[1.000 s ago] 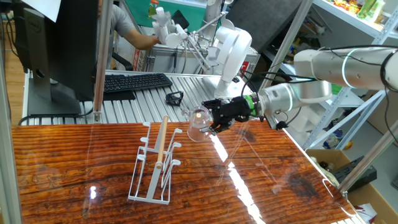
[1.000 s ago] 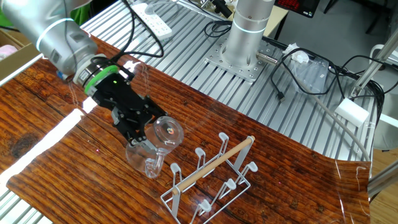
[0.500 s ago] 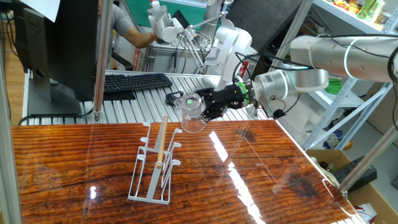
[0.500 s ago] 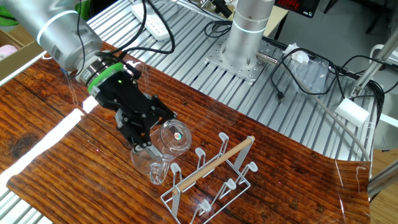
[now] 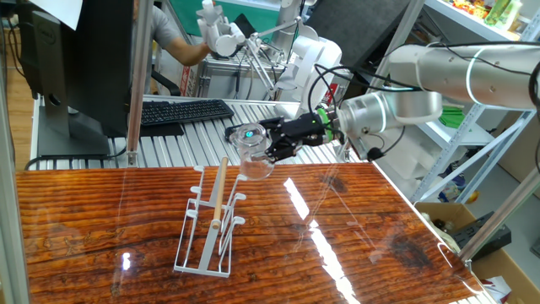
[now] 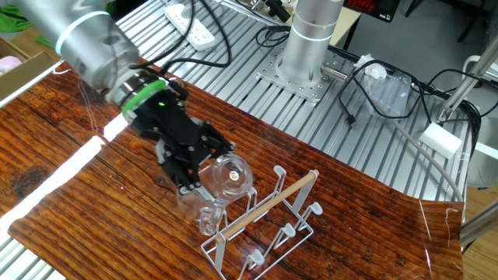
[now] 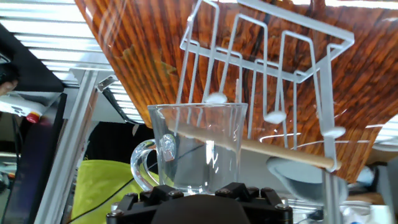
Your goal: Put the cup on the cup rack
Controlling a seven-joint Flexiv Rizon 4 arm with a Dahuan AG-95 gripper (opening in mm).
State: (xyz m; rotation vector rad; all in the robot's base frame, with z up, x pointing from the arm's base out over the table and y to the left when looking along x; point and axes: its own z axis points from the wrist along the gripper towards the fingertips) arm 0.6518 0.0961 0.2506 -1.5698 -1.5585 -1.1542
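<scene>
Item 1, cup rack: white wire frame with a light wooden rod handle, standing upright on the glossy wood-grain counter. Short upturned pegs run along both sides of the rod; none carries anything.

Item 2, cup: clear glass mug with a small loop handle, visible in the hand view at its left side. It is off the counter, carried in the air just above and to the right of the rack's far end in one fixed view. In the other fixed view it hangs close beside the near-side pegs, apart from them as far as can be told. It lies tilted, mouth pointing down toward the counter.

Item 3, gripper: black, on a white arm with a green ring at the wrist, reaching in from the right. Its fingers are clamped on the base end of the cup, holding it firmly by the sides.

Step in hand, judged: bringing the cup's mouth over a peg. To do it well:
- pick one free peg at the end nearest the cup and line the open mouth squarely on its tip;
- tip the mouth further downward, so that the peg enters the glass rather than striking the rim;
- keep the loop handle turned clear of the wooden rod and neighbouring pegs;
- lower slowly, and release only once the glass bears on the peg, since the light rack could shift or tip under a sideways push.
</scene>
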